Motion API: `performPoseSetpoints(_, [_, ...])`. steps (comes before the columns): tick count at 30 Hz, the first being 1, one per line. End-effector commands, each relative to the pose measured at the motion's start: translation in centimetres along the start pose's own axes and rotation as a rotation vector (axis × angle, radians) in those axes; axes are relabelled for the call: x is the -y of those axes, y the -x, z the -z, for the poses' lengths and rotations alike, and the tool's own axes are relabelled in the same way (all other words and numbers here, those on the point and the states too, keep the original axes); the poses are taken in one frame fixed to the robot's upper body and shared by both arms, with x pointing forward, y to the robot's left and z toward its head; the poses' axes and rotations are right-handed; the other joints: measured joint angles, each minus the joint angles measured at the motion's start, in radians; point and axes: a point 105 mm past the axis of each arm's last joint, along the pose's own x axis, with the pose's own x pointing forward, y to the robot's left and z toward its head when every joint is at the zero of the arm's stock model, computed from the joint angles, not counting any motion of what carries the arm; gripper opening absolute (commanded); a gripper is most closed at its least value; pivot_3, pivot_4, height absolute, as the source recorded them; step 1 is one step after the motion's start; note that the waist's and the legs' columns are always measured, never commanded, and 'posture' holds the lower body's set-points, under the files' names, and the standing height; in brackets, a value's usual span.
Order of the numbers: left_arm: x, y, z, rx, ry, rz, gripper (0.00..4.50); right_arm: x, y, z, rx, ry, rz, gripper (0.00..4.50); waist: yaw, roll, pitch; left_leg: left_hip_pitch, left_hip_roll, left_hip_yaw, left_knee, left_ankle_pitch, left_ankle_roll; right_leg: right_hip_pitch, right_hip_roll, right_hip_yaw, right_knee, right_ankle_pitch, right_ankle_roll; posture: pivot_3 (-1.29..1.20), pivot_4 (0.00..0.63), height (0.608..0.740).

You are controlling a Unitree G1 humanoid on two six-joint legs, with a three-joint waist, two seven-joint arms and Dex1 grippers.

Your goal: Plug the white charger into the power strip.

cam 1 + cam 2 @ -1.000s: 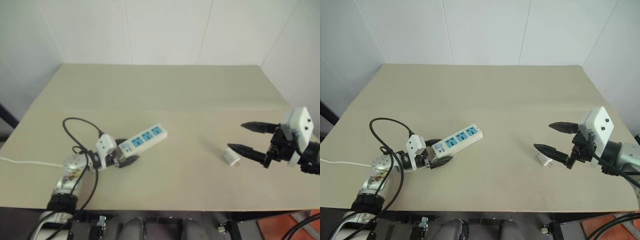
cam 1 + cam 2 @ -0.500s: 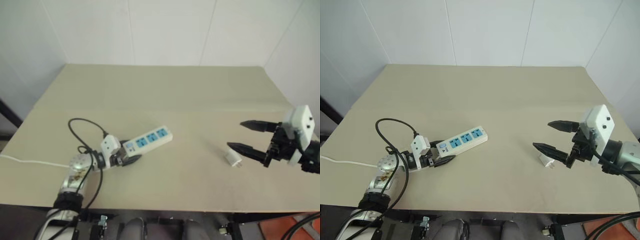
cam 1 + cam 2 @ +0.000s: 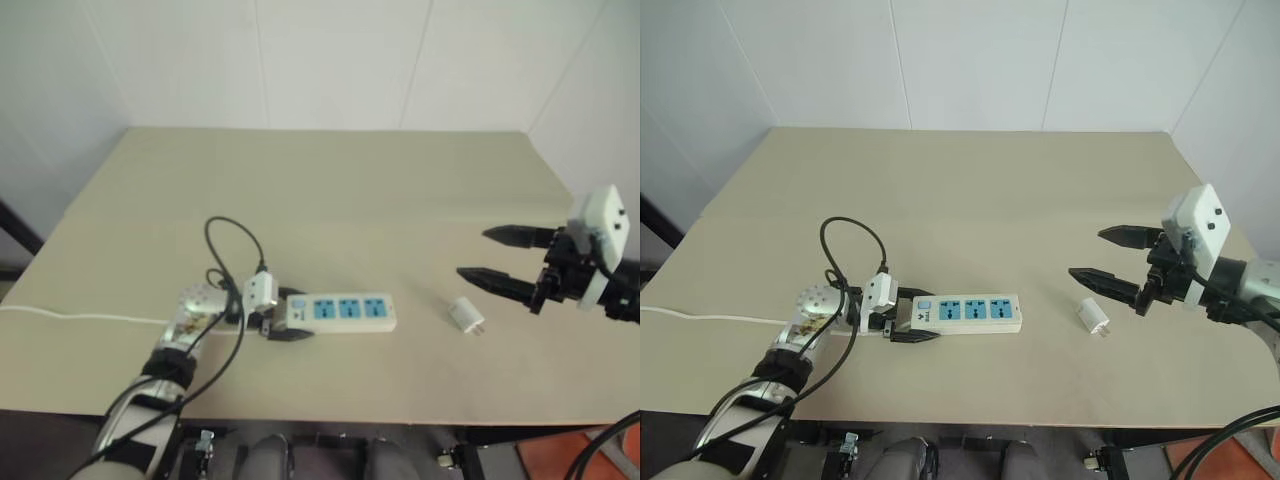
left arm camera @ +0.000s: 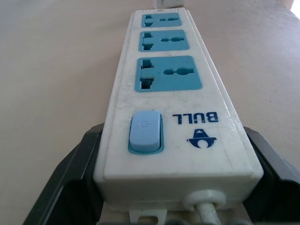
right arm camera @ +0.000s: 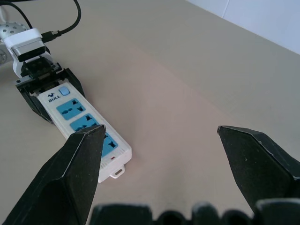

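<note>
your left gripper (image 3: pixel 908 325) holds the power strip (image 3: pixel 970 311) by its switch end and has just swung it round, so its free end now points at the white charger (image 3: pixel 1093 318), which lies loose just below your wide-open right gripper (image 3: pixel 1110 262); grab the charger next

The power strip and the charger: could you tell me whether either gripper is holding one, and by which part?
The left gripper grips the power strip by its switch end, where the cord leaves. The right gripper is open and holds nothing; the white charger lies on the table.
</note>
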Motion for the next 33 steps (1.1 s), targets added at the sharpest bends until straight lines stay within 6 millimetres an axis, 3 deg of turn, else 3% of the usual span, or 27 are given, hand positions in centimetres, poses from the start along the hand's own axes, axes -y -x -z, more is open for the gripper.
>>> performPoseSetpoints(1, [1.7, -0.2, 1.5, -0.089, -0.031, 0.162, 3.34, -0.2, 0.0, -0.4, -0.017, 0.005, -0.011, 4.50, 0.000, 0.000, 0.000, 0.000, 0.000, 0.000, 0.000, 0.000, 0.000, 0.000, 0.000, 0.000, 0.000, 0.000, 0.000, 0.00, 0.150, 0.740])
performPoseSetpoints(5, [1.1, -0.6, 1.6, -0.064, -0.016, 0.124, 3.34, 0.4, -0.4, -0.2, -0.054, -0.033, 0.060, 4.50, 0.000, 0.000, 0.000, -0.001, 0.000, 0.000, 0.001, 0.000, 0.000, -0.001, 0.000, 0.000, 0.001, 0.000, 0.000, 0.00, 0.150, 0.740])
performPoseSetpoints(10, [1.3, -0.9, 2.0, -0.059, 0.004, 0.109, 3.34, 3.1, -1.7, 0.1, -0.275, -0.246, 0.255, 4.50, -0.006, 0.002, -0.001, 0.000, 0.002, -0.001, 0.005, 0.000, 0.000, 0.000, -0.001, 0.001, 0.002, 0.002, 0.001, 0.00, 0.150, 0.740])
performPoseSetpoints(16, [1.8, -1.0, 2.2, -0.069, 0.052, 0.134, 3.34, 6.3, -3.3, -1.1, -0.484, -0.446, 0.350, 4.50, 0.001, 0.004, -0.002, -0.002, 0.001, -0.003, 0.006, 0.000, 0.000, 0.000, -0.001, -0.001, 0.001, 0.002, 0.001, 0.00, 0.150, 0.740])
performPoseSetpoints(20, [1.9, -1.0, 2.2, -0.069, 0.062, 0.135, 3.34, 6.2, -4.0, -0.9, -0.629, -0.457, 0.302, 4.50, 0.001, 0.005, -0.003, -0.008, 0.001, -0.003, 0.005, -0.001, 0.001, -0.006, -0.001, -0.001, 0.000, 0.002, 0.001, 0.00, 0.150, 0.740])
performPoseSetpoints(28, [2.0, -1.1, 2.2, -0.070, 0.075, 0.145, 3.34, 5.1, -4.0, 3.1, -0.920, -0.457, 0.253, 4.50, -0.001, 0.006, -0.004, -0.013, 0.000, 0.000, 0.008, -0.001, 0.002, -0.013, -0.002, 0.000, 0.003, 0.003, 0.001, 0.00, 0.150, 0.740])
performPoseSetpoints(33, [2.2, -1.3, 2.3, -0.071, 0.076, 0.147, 3.34, 4.6, -4.4, 4.0, -0.980, -0.441, 0.224, 4.50, -0.001, 0.008, -0.005, -0.014, 0.000, 0.000, 0.008, -0.001, 0.002, -0.014, -0.002, 0.000, 0.004, 0.003, 0.002, 0.00, 0.150, 0.740])
